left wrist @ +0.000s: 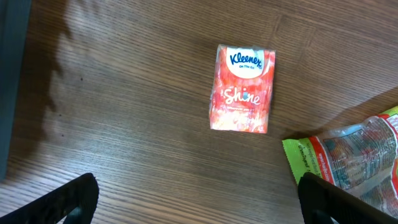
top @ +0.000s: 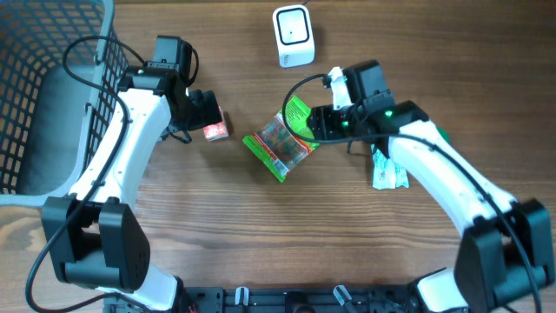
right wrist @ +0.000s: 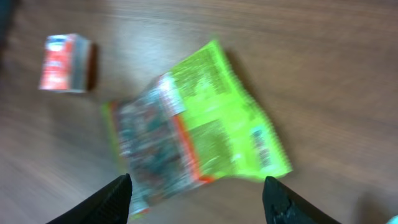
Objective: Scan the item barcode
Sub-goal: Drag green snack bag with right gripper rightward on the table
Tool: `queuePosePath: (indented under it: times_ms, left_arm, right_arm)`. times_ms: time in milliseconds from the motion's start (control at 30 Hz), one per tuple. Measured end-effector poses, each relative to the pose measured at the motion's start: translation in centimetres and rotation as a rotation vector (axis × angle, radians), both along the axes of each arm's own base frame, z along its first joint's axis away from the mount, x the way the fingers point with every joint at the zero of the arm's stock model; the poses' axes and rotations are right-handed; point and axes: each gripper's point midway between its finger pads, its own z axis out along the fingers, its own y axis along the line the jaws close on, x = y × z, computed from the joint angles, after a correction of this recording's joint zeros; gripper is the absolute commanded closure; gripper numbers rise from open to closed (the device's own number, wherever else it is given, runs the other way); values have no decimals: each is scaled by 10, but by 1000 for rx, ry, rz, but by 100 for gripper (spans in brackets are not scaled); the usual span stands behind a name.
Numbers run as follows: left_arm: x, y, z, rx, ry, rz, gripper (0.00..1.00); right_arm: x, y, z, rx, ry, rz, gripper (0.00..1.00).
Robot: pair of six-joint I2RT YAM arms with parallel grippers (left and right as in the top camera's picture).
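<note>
Obs., bench view.

- Item: flat bright-green plastic snack packet with a clear window (top: 280,144) lies on the brown wood-grain table (top: 434,52), roughly centre, set at an angle. It is below and a little left of the small white box-shaped barcode scanner (top: 294,36), well apart from it. Printed green panel faces up in the right wrist view (right wrist: 205,134); that view is motion-blurred, so I cannot pick out a barcode.
- Right gripper (top: 306,123): over the packet's upper-right corner. Wrist view (right wrist: 198,193) shows both black fingers (right wrist: 109,200) spread wide, the packet's near edge between them on the table, neither finger touching it. Nothing gripped.
- Left gripper (top: 208,113): just beside a small red-orange Kleenex tissue pack (top: 216,129). Wrist view (left wrist: 196,190): fingers (left wrist: 71,198) at full spread, pack (left wrist: 242,89) flat on the wood ahead of them, untouched. Corner of the green packet (left wrist: 348,158) is just beside the right-hand finger.
- Tissue pack lies near the packet on its left, not touching it.
- Also present: grey mesh basket (top: 97,104) at the table's left edge; white-and-green sachet (top: 388,172) partly under the right arm.
</note>
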Motion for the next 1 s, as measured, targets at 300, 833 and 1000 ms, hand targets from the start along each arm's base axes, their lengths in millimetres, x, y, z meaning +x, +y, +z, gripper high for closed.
queuePosePath:
  times_ms: [300, 833, 1000]
  left_arm:
    - [0, 0, 0, 0, 1, 0, 0]
    - [0, 0, 0, 0, 0, 0, 0]
    - [0, 0, 0, 0, 1, 0, 0]
  right_arm:
    - [34, -1, -76, -88, -28, 121, 96]
    - [-37, -88, -35, -179, 222, -18, 94]
    - [-39, -88, -39, -179, 225, -17, 90]
